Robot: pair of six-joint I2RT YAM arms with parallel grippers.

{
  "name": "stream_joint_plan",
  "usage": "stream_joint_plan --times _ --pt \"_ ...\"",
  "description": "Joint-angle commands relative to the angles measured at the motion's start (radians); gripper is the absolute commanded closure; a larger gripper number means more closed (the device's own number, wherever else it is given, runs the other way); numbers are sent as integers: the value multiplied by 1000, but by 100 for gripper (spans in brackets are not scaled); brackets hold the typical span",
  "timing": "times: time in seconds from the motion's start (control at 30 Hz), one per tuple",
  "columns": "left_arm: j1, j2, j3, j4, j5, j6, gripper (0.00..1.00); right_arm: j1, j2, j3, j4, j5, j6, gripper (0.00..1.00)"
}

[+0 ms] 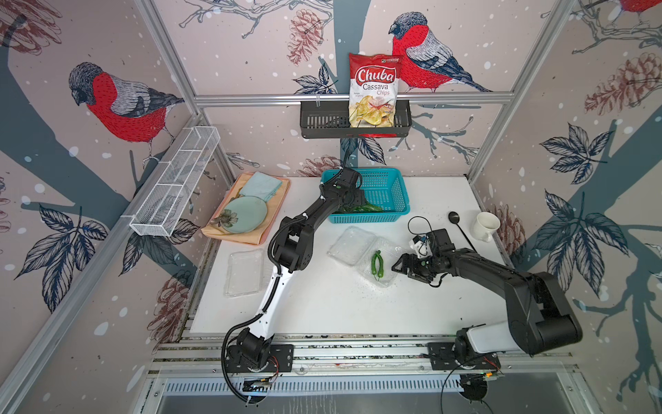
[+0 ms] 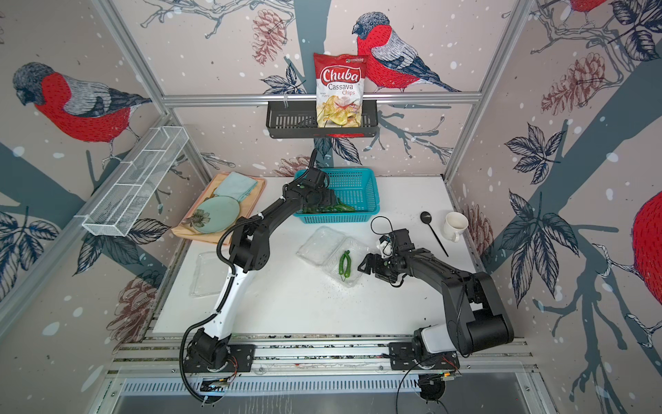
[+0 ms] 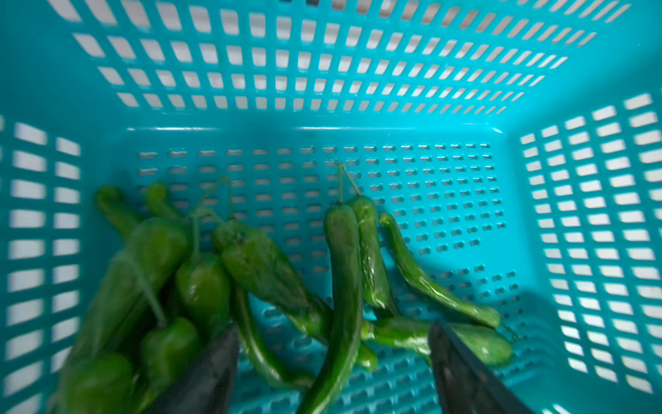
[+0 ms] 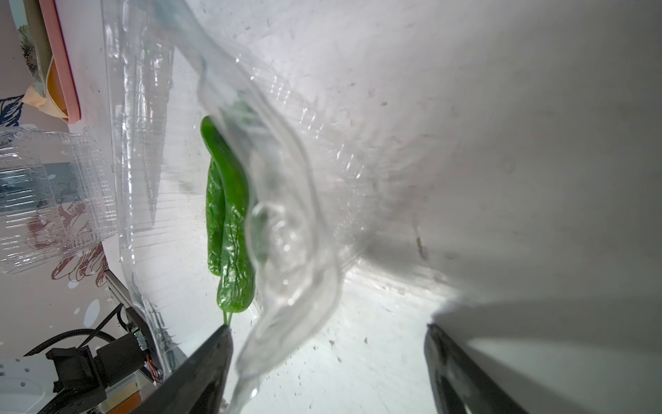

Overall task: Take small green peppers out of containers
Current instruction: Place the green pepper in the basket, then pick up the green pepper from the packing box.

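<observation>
With the left claw (image 3: 331, 337) spread over the teal basket (image 1: 390, 186) at 12 o'clock, the right claw (image 4: 326, 329) (spread too) should stay still by the container (image 1: 388, 283) while the left one comes back to pinch the small green peppers (image 1: 377, 264) inside, at the right claw's 9 o'clock.

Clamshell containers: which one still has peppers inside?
The open container beside the right gripper, holding green peppers. The other container, by the left arm, shows nothing green.

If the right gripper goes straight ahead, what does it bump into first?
The right gripper would probably meet the thin wall of the clear container first; it curves between the open jaws. Two small green peppers lie just behind it, though depth is hard to judge.
</observation>
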Motion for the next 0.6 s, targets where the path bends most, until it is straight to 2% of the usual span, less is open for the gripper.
stream_joint_plan --times 0.0,0.13,0.23,0.43,0.57 --pt "-14 -102 1 -62 -55 40 12 3 4 -3 -47 45 2 16" --pt "-59 -218 -33 -183 -81 44 11 0 13 -4 -41 47 -2 16" --pt "-114 -306 -105 -267 -37 18 18 -3 24 3 -42 50 -3 16" --pt "-272 -475 -412 -275 67 -64 24 -5 37 5 -26 46 1 16" --pt "-351 -519 -590 -203 113 -138 28 -4 42 -1 -19 44 2 16"
